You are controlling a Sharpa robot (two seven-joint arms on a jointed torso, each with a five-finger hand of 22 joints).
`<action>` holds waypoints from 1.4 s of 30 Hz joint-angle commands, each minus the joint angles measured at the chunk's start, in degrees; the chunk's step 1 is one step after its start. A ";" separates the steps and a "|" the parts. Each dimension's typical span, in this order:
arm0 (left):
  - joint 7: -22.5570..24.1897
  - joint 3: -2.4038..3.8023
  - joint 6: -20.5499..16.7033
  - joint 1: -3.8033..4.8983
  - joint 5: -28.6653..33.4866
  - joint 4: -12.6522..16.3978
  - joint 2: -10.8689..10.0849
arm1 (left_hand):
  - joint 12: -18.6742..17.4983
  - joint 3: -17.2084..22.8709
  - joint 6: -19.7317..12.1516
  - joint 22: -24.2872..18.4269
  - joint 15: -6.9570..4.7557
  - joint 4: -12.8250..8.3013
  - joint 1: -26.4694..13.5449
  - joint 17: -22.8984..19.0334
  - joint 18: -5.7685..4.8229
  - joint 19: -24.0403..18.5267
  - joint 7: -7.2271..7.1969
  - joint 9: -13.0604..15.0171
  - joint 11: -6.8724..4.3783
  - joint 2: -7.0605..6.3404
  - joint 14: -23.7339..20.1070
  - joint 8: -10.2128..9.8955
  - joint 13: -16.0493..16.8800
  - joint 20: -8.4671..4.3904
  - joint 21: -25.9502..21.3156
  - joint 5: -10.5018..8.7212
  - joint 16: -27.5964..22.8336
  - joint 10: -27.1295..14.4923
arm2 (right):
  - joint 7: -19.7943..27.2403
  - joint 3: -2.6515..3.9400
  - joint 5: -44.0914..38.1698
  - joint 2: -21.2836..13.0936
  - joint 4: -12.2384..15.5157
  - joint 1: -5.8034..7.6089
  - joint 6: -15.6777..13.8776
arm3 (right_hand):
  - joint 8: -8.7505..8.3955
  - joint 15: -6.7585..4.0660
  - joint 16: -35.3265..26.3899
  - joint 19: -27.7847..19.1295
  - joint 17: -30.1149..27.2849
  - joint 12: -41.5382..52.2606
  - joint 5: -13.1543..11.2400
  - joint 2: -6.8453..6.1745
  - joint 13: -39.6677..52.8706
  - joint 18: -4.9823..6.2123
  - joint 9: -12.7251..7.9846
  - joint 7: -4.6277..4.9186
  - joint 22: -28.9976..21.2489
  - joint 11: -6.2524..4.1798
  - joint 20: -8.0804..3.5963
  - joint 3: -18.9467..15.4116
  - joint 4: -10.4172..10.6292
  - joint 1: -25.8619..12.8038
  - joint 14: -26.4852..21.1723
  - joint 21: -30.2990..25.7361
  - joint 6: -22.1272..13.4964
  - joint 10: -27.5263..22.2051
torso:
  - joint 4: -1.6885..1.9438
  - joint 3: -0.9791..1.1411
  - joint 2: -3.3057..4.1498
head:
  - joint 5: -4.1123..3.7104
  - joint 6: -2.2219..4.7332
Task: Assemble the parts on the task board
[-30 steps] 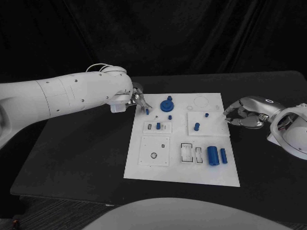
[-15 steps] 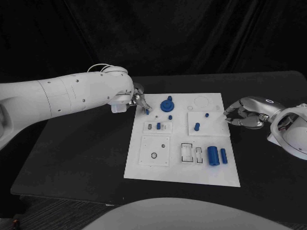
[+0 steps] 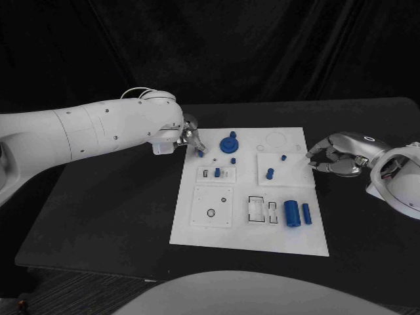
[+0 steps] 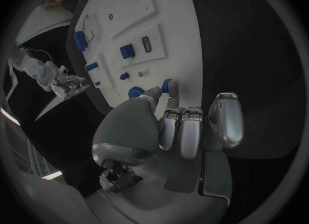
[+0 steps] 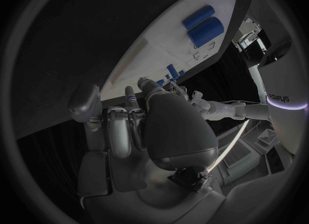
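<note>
Since a second ago the left hand has barely shifted, its fingertips edging a little closer to the task board at the board's ten o'clock corner. It pinches a small blue peg between thumb and a finger, the peg's tip just over the board's edge; in the left wrist view the same peg sits at the fingertips while the other fingers curl beside it. Just toward three o'clock of the peg stands a blue knobbed part. Two blue cylinders lie side by side at the board's four o'clock area, and a short blue pin stands on the raised square near its centre. At the board's three o'clock edge, the right hand rests where it was, fingers curled in, with nothing seen in them; the right wrist view shows that hand folded the same way.
</note>
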 commanded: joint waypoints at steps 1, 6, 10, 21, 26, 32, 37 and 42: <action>0.72 0.03 0.75 -0.16 -0.12 -0.01 0.11 | -0.09 0.54 0.24 10.26 -0.25 -0.46 0.88 15.09 0.62 -0.28 -0.35 -0.01 -0.49 0.12 5.95 0.38 14.80 -0.33 -0.12 0.37 0.15 5.61 | -0.44 0.04 -0.03 -0.02 0.06 -0.13 0.16 | -0.30 0.37 0.15 -0.40 15.09 0.15 0.38 -0.50 15.09 0.56 -0.06 0.14 7.16 0.40 0.14 0.33 -0.05 0.13 6.05 -0.24 0.30 5.92 | 0.01 0.01 0.00 | -0.02 -0.01; 1.01 0.03 0.65 -0.17 -0.12 0.00 0.04 | -0.06 3.46 0.54 10.27 -0.54 -2.20 2.16 15.09 0.61 -0.25 -0.62 -0.11 -0.77 -0.59 5.95 0.50 14.83 -0.64 -0.09 3.18 0.15 5.65 | -0.45 0.04 -0.03 -0.05 0.07 -0.13 0.17 | -0.30 0.37 0.15 -0.40 15.09 0.15 0.38 -0.50 15.09 0.56 -0.06 0.14 7.16 0.40 0.14 0.33 -0.05 0.13 6.05 -0.24 0.30 5.92 | 0.00 0.03 -0.01 | -0.05 -0.01; 1.18 0.03 0.61 -0.18 -0.12 0.10 -0.10 | -0.05 5.51 0.55 10.28 -0.65 -3.30 2.71 15.09 0.59 -0.21 -0.70 -0.09 -0.88 -1.22 5.95 0.57 14.84 -0.75 -0.04 4.59 0.15 5.66 | -0.44 0.04 -0.03 -0.05 0.05 -0.13 0.13 | -0.30 0.37 0.15 -0.40 15.09 0.15 0.38 -0.50 15.09 0.56 -0.06 0.14 7.16 0.40 0.14 0.33 -0.05 0.13 6.05 -0.24 0.30 5.92 | 0.00 0.01 0.00 | -0.08 -0.01; 1.61 0.04 -0.31 -0.17 -0.12 1.82 -1.55 | 0.03 11.51 0.66 10.35 -0.77 -5.59 2.23 15.09 0.53 0.00 -0.70 0.26 -0.96 -3.28 5.95 1.01 14.91 -0.90 0.19 6.18 0.15 5.75 | -0.43 0.04 -0.03 -0.14 0.01 -0.13 0.03 | -0.29 0.37 0.15 -0.39 15.09 0.15 0.39 -0.47 15.09 0.55 -0.07 0.14 7.17 0.41 0.15 0.39 -0.08 0.15 6.05 -0.22 0.32 5.92 | -0.01 -0.03 -0.03 | -0.04 -0.01; 1.40 0.05 -1.20 -0.13 2.60 3.46 -2.78 | 0.06 12.21 0.75 10.37 -0.79 -5.72 1.87 15.09 0.51 0.08 -0.72 0.33 -0.98 -3.55 5.95 1.11 14.94 -0.91 0.27 6.26 0.15 5.78 | -0.46 0.04 -0.03 -0.20 0.04 -0.13 0.06 | -0.29 0.37 0.15 -0.39 15.09 0.15 0.39 -0.47 15.09 0.55 -0.07 0.14 7.17 0.41 0.15 0.39 -0.08 0.15 6.05 -0.22 0.32 5.92 | 0.00 -0.03 -0.02 | -0.02 -0.01; 0.29 0.05 -1.74 0.07 5.84 6.70 -4.91 | -0.01 12.82 0.68 10.36 -0.80 -5.73 1.50 15.09 0.52 0.07 -0.67 0.36 -0.97 -3.69 5.95 1.12 14.88 -0.93 0.24 6.35 0.15 5.71 | -0.51 0.04 -0.03 -0.40 0.18 -0.13 0.03 | -0.29 0.39 0.09 -0.45 15.05 0.15 0.40 -0.45 15.09 0.57 -0.09 0.15 7.14 0.42 0.16 0.48 -0.14 0.19 6.03 -0.37 0.33 5.92 | 0.03 -0.08 0.00 | -0.04 -0.01; -0.59 0.05 -2.17 0.14 6.52 9.43 -6.28 | -0.16 13.26 0.50 10.32 -0.77 -5.61 1.04 15.09 0.54 -0.01 -0.60 0.31 -0.91 -3.78 5.95 1.01 14.74 -0.92 0.12 6.35 0.15 5.56 | -0.18 0.04 -0.03 -0.45 0.40 -0.13 -0.28 | -0.29 0.39 0.09 -0.42 15.05 0.15 0.40 -0.45 15.09 0.56 -0.09 0.15 7.16 0.42 0.16 0.51 -0.15 0.18 6.03 -0.29 0.34 5.92 | 0.02 -0.06 -0.05 | -0.04 -0.01; -0.90 0.05 -2.44 0.17 6.75 11.72 -7.10 | -0.20 13.43 0.41 10.32 -0.76 -5.60 0.94 15.09 0.54 -0.02 -0.57 0.29 -0.89 -3.77 5.95 0.96 14.71 -0.91 0.10 6.36 0.15 5.52 | 0.17 0.04 -0.03 -0.44 0.58 -0.13 -0.67 | -0.29 0.39 0.09 -0.42 15.05 0.15 0.40 -0.45 15.09 0.56 -0.09 0.15 7.16 0.42 0.16 0.51 -0.15 0.18 6.03 -0.29 0.34 5.92 | 0.02 0.04 -0.08 | 0.00 -0.01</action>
